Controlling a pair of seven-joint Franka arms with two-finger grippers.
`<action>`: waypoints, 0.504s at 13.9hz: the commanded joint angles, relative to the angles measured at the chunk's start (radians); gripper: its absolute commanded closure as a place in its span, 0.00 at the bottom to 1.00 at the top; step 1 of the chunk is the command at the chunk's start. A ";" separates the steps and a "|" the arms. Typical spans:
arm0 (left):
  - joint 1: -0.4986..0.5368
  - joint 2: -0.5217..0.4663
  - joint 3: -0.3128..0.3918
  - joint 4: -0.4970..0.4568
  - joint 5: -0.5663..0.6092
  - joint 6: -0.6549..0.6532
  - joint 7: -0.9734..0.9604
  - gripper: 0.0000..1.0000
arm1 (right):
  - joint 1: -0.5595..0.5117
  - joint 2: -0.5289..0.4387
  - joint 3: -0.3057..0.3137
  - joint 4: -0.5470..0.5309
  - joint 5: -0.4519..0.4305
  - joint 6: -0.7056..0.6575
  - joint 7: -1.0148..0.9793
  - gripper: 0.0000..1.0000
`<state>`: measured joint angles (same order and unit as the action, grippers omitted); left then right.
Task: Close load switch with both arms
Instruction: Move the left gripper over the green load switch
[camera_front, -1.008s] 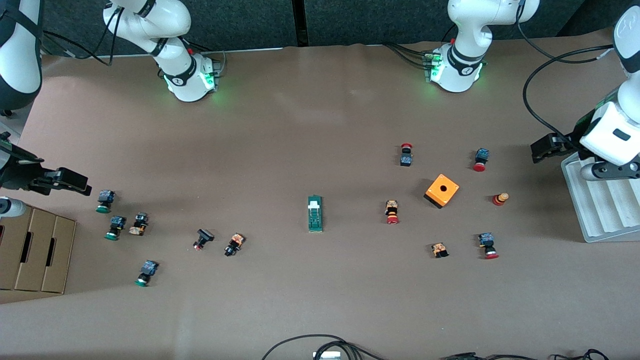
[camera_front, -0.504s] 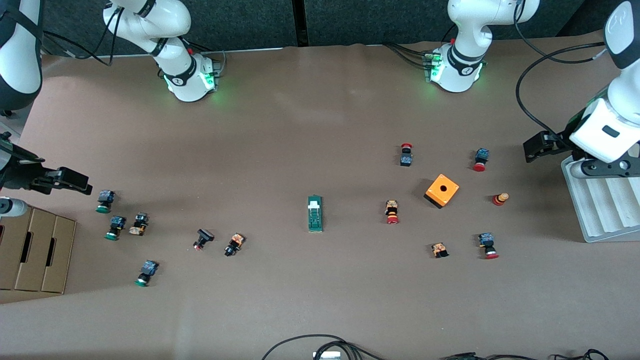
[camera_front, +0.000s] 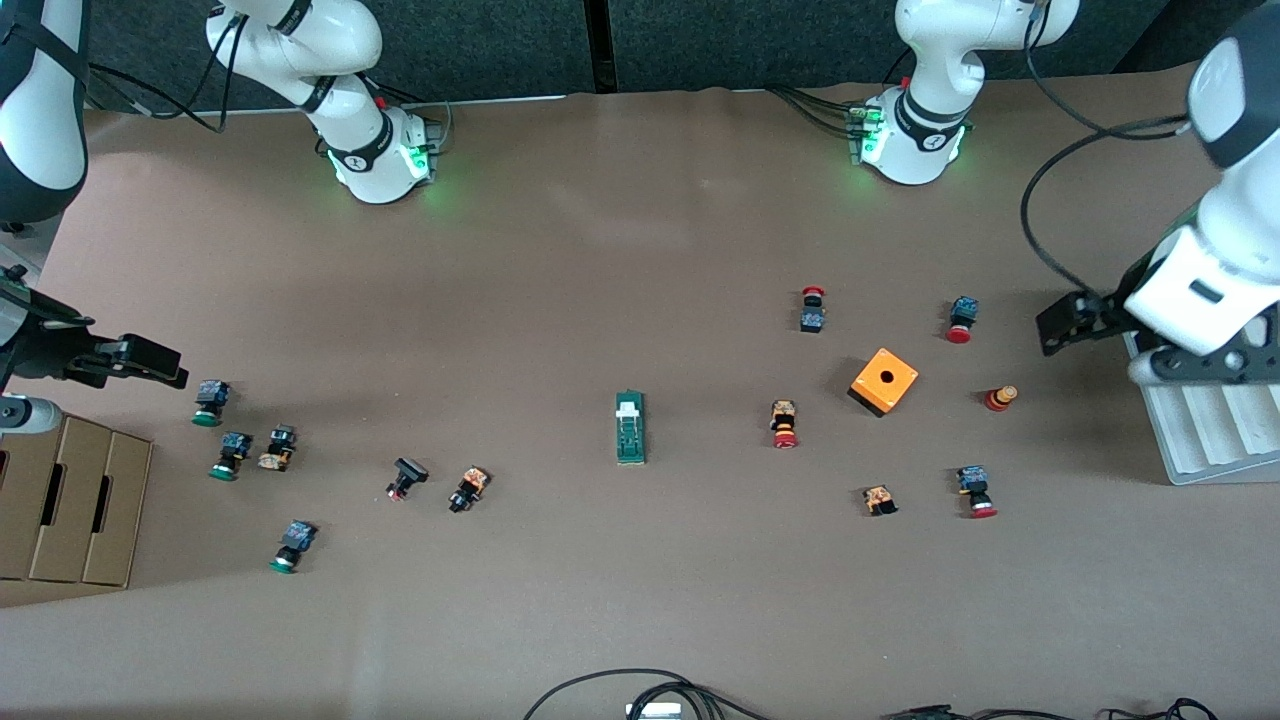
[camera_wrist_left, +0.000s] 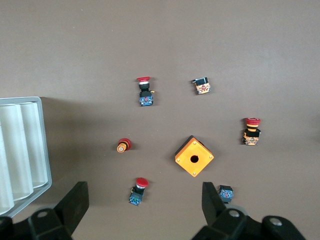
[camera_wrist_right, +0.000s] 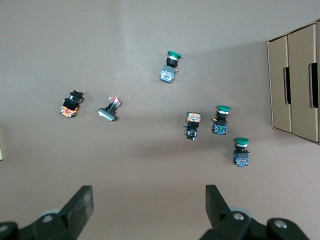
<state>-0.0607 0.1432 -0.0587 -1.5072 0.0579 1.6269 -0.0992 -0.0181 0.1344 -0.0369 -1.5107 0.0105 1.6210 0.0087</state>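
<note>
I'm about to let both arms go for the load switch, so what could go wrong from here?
1. The load switch lies loose on the table; pressing its white sliding piece may just push it along.
2. The left gripper, open, hangs over the table's edge by the white tray; its way in passes the orange cube and red push buttons.
3. The right gripper, open, passes green push buttons.

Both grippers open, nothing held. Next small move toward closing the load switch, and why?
Probably bring the left gripper toward the load switch: it lies untouched mid-table, with both open grippers out at the table's ends, the right gripper above the green-capped buttons.
</note>
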 joint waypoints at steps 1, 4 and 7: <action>-0.008 0.041 0.000 0.029 0.013 -0.005 -0.010 0.00 | 0.003 0.008 0.002 0.007 0.013 -0.016 -0.032 0.00; -0.017 0.049 -0.007 0.010 -0.006 -0.024 -0.055 0.00 | 0.003 0.031 0.003 0.006 0.019 -0.018 -0.030 0.00; -0.098 0.067 -0.035 0.013 -0.004 -0.007 -0.241 0.00 | 0.015 0.036 0.003 0.007 0.017 -0.016 -0.033 0.00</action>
<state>-0.0998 0.1963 -0.0832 -1.5080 0.0520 1.6212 -0.2317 -0.0133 0.1653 -0.0309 -1.5145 0.0112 1.6176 -0.0096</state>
